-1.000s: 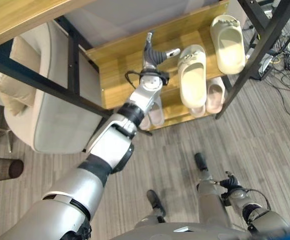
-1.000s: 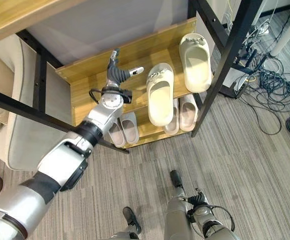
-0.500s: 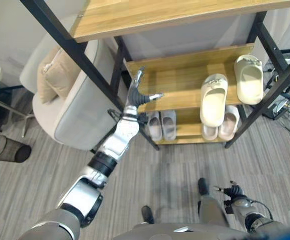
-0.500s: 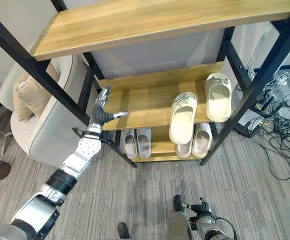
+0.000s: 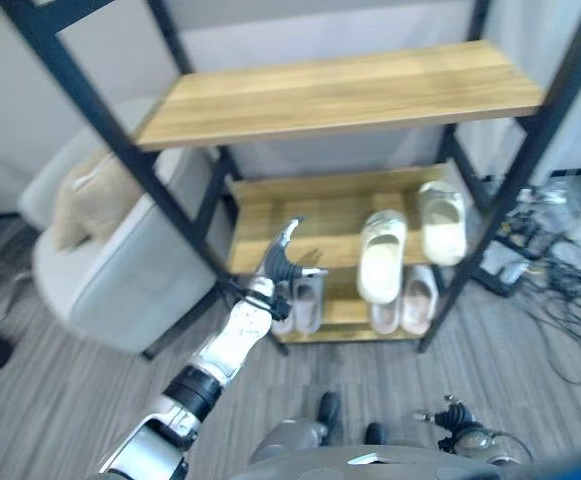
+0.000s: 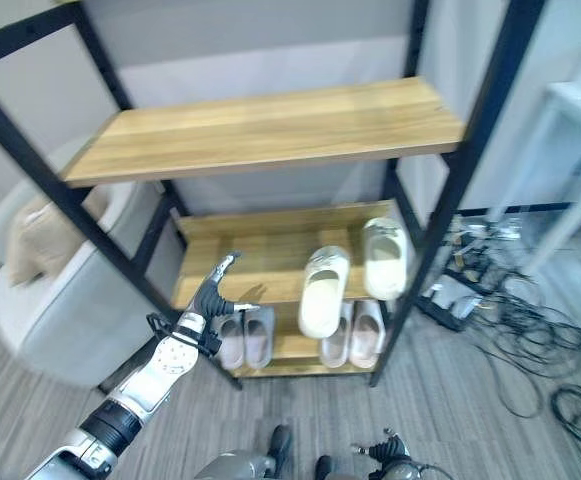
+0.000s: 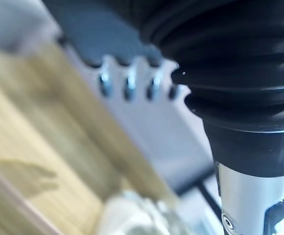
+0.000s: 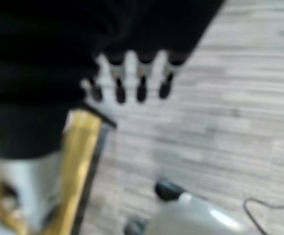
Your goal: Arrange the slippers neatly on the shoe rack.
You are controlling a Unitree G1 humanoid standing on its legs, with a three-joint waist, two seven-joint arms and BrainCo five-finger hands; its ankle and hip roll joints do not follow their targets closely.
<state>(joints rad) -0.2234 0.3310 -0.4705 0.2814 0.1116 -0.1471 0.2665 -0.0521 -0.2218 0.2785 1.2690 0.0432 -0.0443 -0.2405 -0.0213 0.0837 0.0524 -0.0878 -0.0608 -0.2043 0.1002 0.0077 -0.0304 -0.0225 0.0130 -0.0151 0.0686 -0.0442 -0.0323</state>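
Foam-like cream slippers (image 5: pixel 382 257), 2 of them, lie mid-frame on the rack's (image 5: pixel 270 214) middle shelf, 1 overhanging the front edge. They look light, springy and grippy; pinching the strap seems best. Left hand (image 5: pixel 282 263), left of them, fingers apart, empty. Right hand (image 5: pixel 452 412), bottom right, fingers relaxed.

Head cameras looked down from high; wrist cameras looked from very close.

The two eye views looked down and forward from the robot's head at the shoe rack (image 6: pixel 270 130), standing well back from it, and both took in its wooden shelves, the cream slippers (image 5: pixel 382 270) on the middle shelf, the armchair (image 5: pixel 100 260) to the left and the grey floor (image 6: pixel 470 400). The left wrist view sat tight behind the left hand (image 7: pixel 127 83), facing along its fingers toward a wooden shelf. The right wrist view looked past the right hand (image 8: pixel 132 78) down at the floor.
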